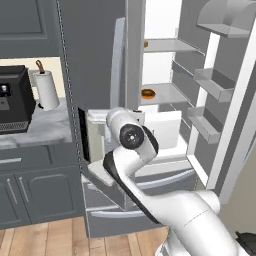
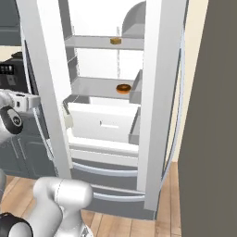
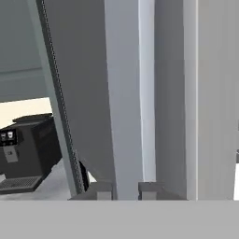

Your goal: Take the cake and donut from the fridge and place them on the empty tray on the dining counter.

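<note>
The fridge [image 2: 152,106] is seen with its doors swung open, and the donut [image 2: 123,88] is found on the middle shelf, with the cake [image 2: 115,40] on the shelf above it; both are untouched. In the hand view the gripper [image 3: 125,189] is seen drawn shut on the pale vertical handle of the left fridge door [image 3: 128,93], with its two dark tips set on either side of that handle. A risk is judged to lie in the door itself: if it is released while not fully open, it could be left across the arm's path to the shelves, and the elbow [image 1: 131,136] could be knocked against it. The coffee machine [image 1: 15,97] and the paper towel roll [image 1: 47,90] on the wall counter [image 1: 40,131] are close beside the door and could be struck by a wide swing.
</note>
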Available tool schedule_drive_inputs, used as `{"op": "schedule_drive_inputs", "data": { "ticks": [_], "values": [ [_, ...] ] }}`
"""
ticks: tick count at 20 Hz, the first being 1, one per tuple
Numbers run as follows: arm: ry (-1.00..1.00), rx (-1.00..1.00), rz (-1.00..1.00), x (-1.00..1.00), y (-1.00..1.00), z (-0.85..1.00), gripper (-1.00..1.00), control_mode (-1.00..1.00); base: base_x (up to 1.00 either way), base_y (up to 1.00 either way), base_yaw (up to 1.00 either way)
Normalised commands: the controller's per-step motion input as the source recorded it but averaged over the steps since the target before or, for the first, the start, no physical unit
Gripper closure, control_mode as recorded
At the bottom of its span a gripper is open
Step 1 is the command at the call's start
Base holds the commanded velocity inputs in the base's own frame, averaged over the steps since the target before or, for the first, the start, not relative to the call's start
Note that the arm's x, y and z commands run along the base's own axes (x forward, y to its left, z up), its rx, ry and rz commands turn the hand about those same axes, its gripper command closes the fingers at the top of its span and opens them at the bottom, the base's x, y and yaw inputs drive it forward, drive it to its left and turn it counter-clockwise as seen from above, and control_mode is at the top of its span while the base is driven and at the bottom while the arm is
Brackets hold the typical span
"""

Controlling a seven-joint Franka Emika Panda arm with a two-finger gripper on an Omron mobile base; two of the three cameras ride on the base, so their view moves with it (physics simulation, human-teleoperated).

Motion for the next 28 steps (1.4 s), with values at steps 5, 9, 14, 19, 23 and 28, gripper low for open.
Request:
{"op": "schedule_drive_inputs", "data": {
  "ticks": [5, 9, 14, 19, 23, 28],
  "values": [
    [0.07, 0.01, -0.05, -0.77, 1.0, 0.17, 1.0, -1.0, 0.0, 0.0, 0.0],
    [0.09, 0.01, -0.03, -0.66, 1.0, 0.15, 1.0, -1.0, 0.0, 0.0, 0.0],
    [0.07, -0.02, 0.0, -0.42, 1.0, 0.09, 1.0, -1.0, 0.0, 0.0, 0.0],
    [-0.01, -0.01, -0.06, -0.89, 0.16, 0.51, -1.0, -1.0, 0.0, 0.0, 0.0],
    [-0.11, 0.0, -0.01, -0.98, -0.91, 0.37, -1.0, -1.0, 0.0, 0.0, 0.0],
    [-0.04, 0.0, 0.0, -0.57, -1.0, 0.14, -1.0, -1.0, 0.0, 0.0, 0.0]
  ]
}}
